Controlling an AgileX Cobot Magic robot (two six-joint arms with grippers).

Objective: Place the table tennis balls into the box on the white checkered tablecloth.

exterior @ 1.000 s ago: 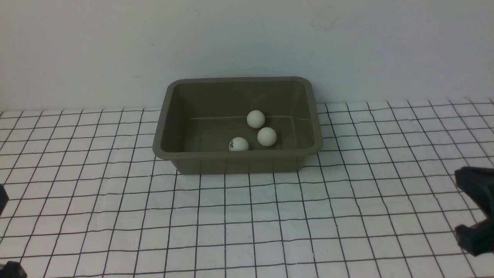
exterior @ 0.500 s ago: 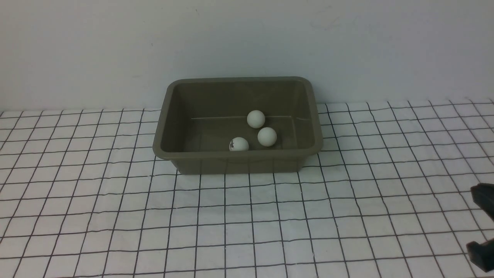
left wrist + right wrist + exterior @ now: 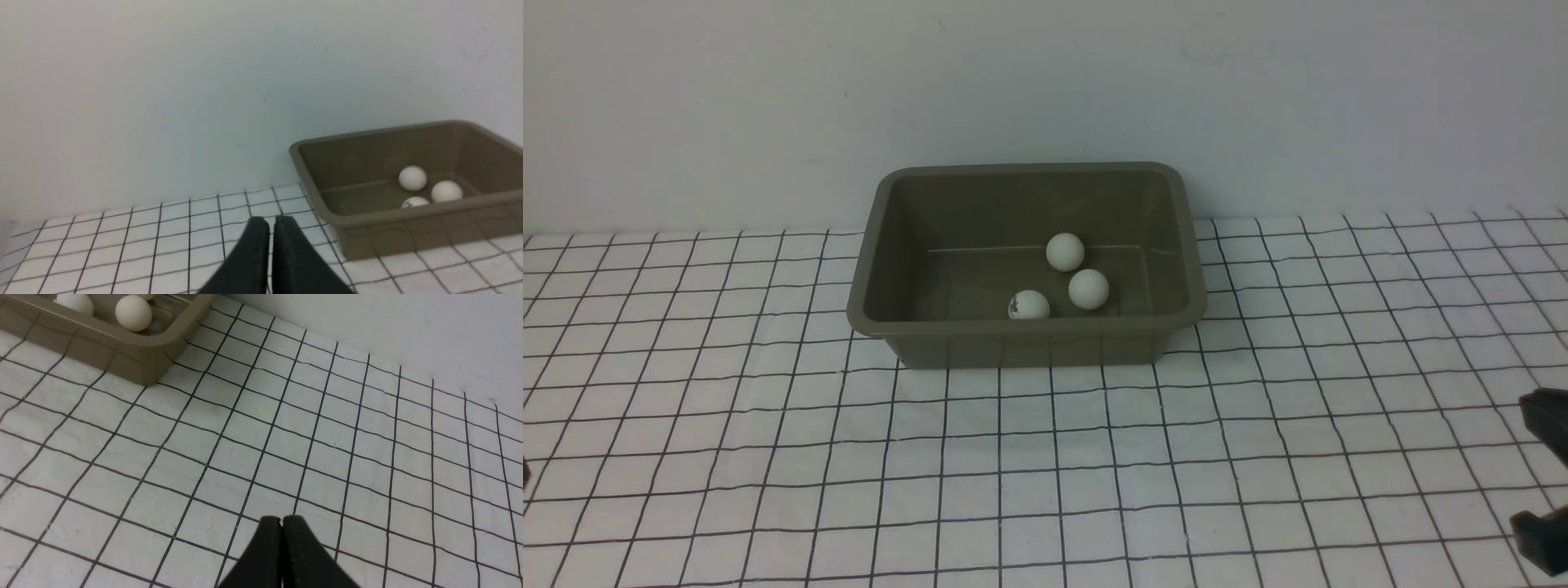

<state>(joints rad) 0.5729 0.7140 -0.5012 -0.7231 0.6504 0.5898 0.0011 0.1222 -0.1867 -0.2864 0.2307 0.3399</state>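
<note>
The olive-grey box stands on the white checkered tablecloth near the back wall. Three table tennis balls lie inside it: one at the back, one to its right, and one with a dark logo against the front wall. The left wrist view shows my left gripper shut and empty, high over the cloth to the left of the box. The right wrist view shows my right gripper shut and empty, over the cloth well right of the box corner.
A plain white wall rises just behind the box. Dark parts of my right arm show at the right edge of the front view. Only a sliver of the left arm shows at the left edge.
My right arm has drawn back toward the right edge of the front view. The left arm's dark parts at the left edge have almost gone from view. The balls stay put.
</note>
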